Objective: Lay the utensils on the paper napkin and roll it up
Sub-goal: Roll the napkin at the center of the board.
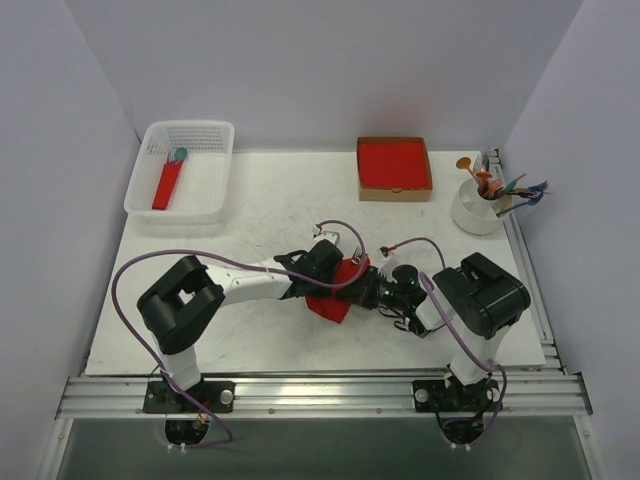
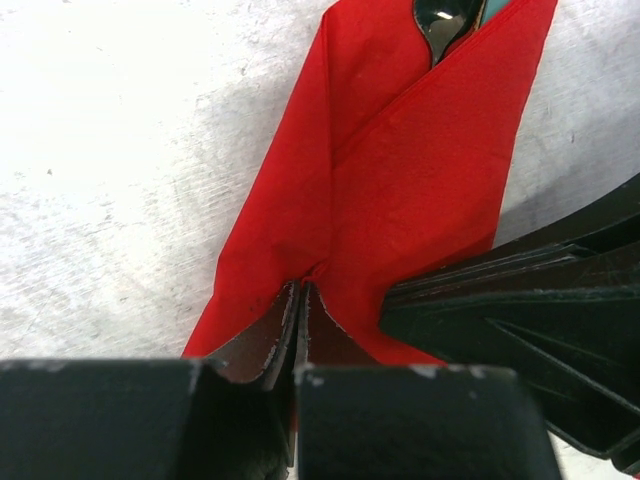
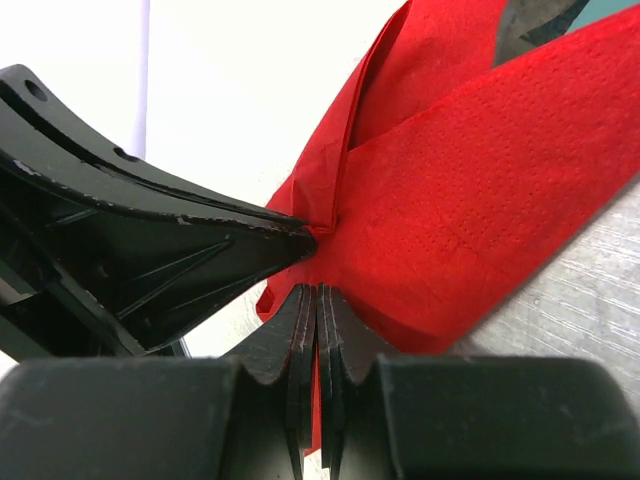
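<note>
White desk (image 1: 260,210), pale walls around. Mid-desk, the left hand (image 2: 302,300) and right hand (image 3: 317,300) are both pressed tight, pinching the same end of the folded napkin (image 2: 400,200). It lies flat, its long axis running diagonally away from them, with a dark utensil (image 2: 445,20) peeking out the far end.

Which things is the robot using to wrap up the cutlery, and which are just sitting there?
For the job:
- paper napkin, pinched by the left gripper and right gripper
- utensils, a dark tip showing in the fold

Just lying about:
- white basket with a red roll
- cardboard box of red napkins
- white cup of colourful cutlery
</note>
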{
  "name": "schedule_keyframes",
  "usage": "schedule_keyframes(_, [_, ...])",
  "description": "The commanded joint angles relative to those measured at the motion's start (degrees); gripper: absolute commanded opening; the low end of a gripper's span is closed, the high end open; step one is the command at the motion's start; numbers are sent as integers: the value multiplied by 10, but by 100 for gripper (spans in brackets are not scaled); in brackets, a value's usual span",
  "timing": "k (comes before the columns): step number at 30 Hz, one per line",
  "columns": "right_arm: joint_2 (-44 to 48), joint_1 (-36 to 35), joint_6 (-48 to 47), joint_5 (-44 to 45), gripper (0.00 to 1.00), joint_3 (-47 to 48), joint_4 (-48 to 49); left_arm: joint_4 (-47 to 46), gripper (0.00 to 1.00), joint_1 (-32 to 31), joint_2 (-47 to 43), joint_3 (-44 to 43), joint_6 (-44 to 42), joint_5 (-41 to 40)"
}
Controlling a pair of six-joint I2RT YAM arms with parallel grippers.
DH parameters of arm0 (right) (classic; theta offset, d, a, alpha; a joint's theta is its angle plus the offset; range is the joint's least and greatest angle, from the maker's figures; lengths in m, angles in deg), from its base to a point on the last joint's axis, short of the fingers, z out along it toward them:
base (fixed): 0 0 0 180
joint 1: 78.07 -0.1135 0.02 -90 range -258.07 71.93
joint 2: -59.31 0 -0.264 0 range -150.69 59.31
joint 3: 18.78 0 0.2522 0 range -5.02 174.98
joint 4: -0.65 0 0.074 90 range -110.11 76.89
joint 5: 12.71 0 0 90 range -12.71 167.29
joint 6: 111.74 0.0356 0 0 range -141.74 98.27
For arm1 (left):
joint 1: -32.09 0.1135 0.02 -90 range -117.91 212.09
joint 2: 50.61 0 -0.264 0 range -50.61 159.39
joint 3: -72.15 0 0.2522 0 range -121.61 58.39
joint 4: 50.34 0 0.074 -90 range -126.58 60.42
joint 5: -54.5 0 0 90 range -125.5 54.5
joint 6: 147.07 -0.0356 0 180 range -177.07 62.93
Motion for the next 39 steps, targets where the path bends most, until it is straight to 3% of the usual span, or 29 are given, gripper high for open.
schedule_keyframes(1, [-12,3,-8,6,0,-5,33,39,2,5,-35,-31,-8,-17])
schedule_keyframes(39, [-2,2,-44,34,0,0,-60,54,2,-35,-83,-111,14,36])
